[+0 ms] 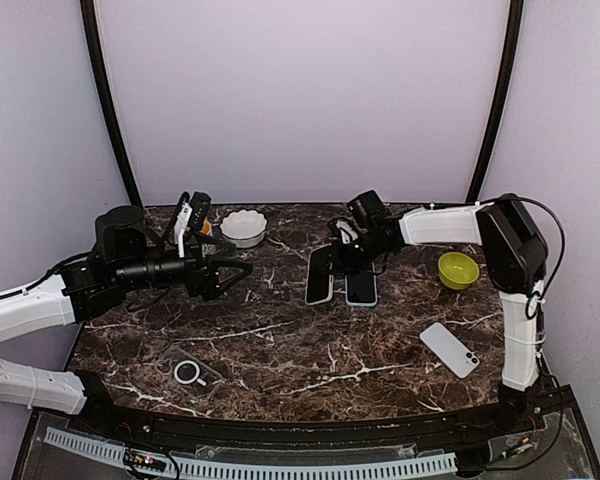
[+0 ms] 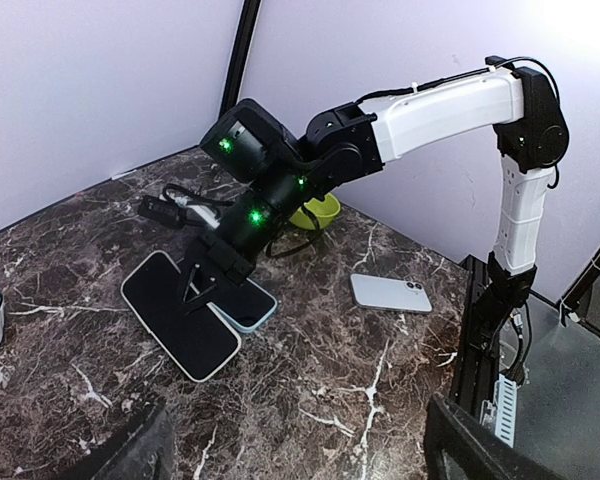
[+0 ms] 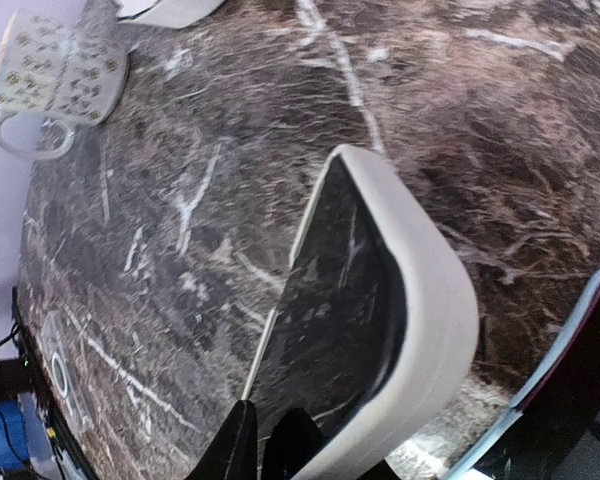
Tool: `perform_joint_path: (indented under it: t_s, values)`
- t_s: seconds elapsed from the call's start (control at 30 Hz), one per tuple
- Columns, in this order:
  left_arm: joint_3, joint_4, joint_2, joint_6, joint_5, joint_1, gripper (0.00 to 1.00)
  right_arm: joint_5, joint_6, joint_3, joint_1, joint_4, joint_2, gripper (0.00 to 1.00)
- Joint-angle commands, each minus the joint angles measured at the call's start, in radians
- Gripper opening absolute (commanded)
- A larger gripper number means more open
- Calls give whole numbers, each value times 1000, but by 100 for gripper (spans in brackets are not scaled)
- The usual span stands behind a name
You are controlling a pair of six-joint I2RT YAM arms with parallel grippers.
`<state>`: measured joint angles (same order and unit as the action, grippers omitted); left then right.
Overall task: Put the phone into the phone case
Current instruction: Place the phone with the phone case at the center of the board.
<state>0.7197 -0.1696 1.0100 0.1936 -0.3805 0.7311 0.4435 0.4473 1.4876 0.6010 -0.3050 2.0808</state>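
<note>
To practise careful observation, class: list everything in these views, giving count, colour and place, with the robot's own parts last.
table: one, dark marble, under everything
white-rimmed slab: one, black face, phone or case, table centre
blue-rimmed slab: one, black face, beside it
silver phone: one, face down, near right
clear case: one, ringed, near left
green bowl: one, right side
white bowl: one, far side, left of centre
patterned mug: one, white, far left
left gripper: one, black, open, over left side
right gripper: one, black, at the white-rimmed slab

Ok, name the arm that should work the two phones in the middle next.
Right. The right hand sits over the white-rimmed phone beside the blue phone; the left hand hangs open, well aside.
</note>
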Motion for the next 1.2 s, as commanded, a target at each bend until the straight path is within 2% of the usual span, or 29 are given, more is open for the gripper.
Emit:
perform_joint_path:
  t_s: [0.0,0.17,0.4,0.9,1.03,1.17]
  values:
    - [32,1,-6,-8,-9,-5,88,-158,-9,58,-4,-85,45,27]
    - [33,4,-7,-9,-11,-5,88,-215,-14,65,4,-106,69,29]
    - [34,4,-7,-10,-15,-4,88,-351,-15,83,48,-175,77,45]
    - [35,8,-6,-10,-16,-6,88,-440,-50,138,103,-206,41,45]
    - [37,14,-3,-14,-5,-6,88,-541,-90,164,141,-230,-34,46]
    - [51,53,10,-18,59,-6,88,-676,-82,151,161,-376,-118,59]
